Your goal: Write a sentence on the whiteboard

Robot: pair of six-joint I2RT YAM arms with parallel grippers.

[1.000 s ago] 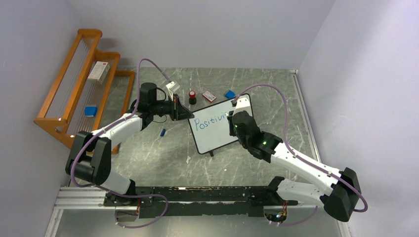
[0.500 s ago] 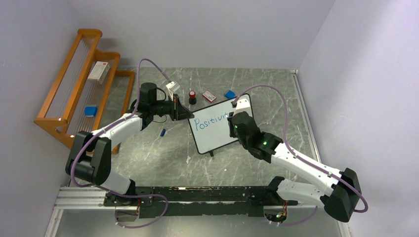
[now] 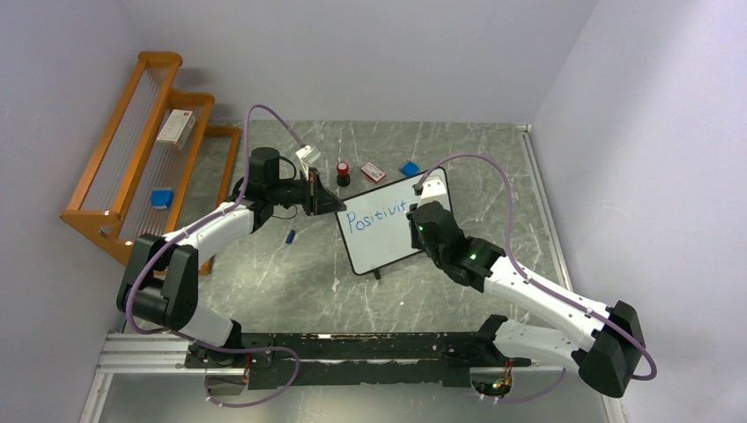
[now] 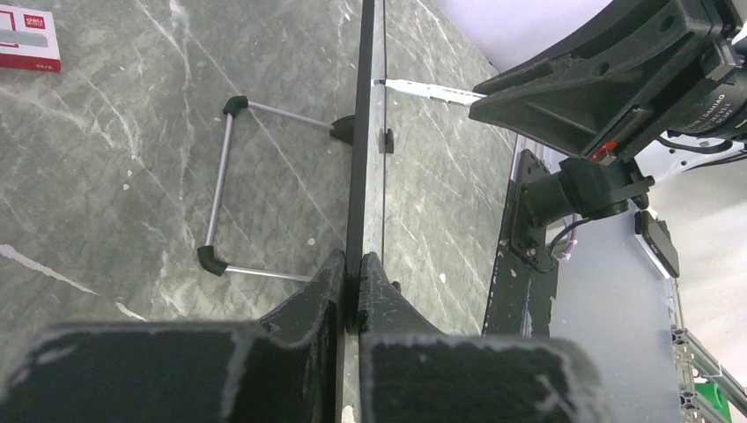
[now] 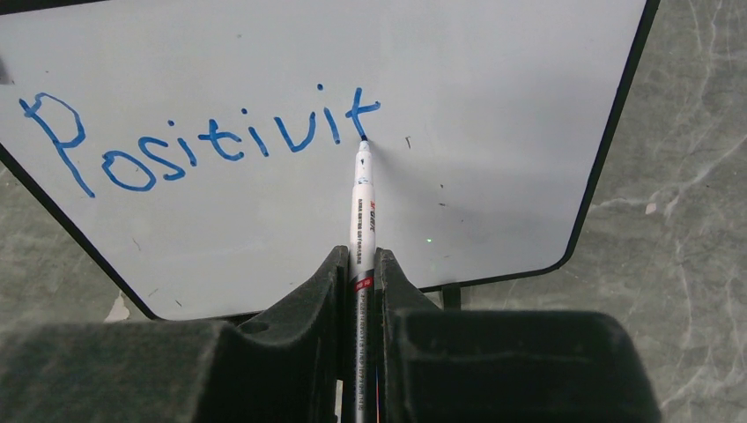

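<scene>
The whiteboard (image 3: 379,238) stands tilted at mid table, white with a thin black frame. Blue handwriting on it reads "Positivit" (image 5: 203,141) in one line. My left gripper (image 3: 333,201) is shut on the board's left edge, seen edge-on in the left wrist view (image 4: 356,291). My right gripper (image 5: 359,264) is shut on a white marker pen (image 5: 362,203). The pen's tip touches the board at the foot of the last "t". In the top view my right gripper (image 3: 414,220) is over the board's right part.
A wooden rack (image 3: 141,150) stands at the far left with a white box and a blue block on it. A red-capped item (image 3: 343,172), a red-and-white box (image 3: 373,172) and a blue block (image 3: 410,167) lie behind the board. A blue cap (image 3: 291,235) lies left of it.
The right gripper has drawn the pen a short way, ending at the last "t" after "Positivi". The left arm and the board have not moved.
</scene>
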